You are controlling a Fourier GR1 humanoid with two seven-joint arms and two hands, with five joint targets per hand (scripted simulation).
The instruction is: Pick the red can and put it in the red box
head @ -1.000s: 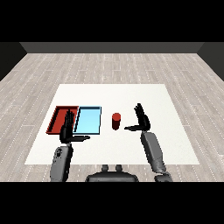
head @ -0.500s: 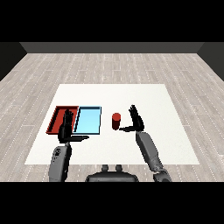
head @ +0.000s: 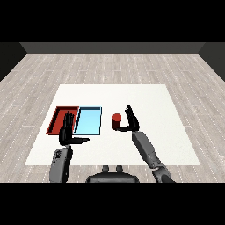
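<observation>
The robot's right hand (head: 131,119), fingers open, has moved in from the right until it is just beside the upright red can (head: 116,121), standing right of the blue tray (head: 88,121), so a grasp looks close.

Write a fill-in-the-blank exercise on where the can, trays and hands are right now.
1. The red cylindrical can stands upright on the white table, to the ____ of the light blue tray.
2. The red tray lies on the light blue tray's ____ side.
3. The hand nearest the can is the robot's ____ hand.
4. The left hand has its fingers ____.

Missing words: right; left; right; open
</observation>
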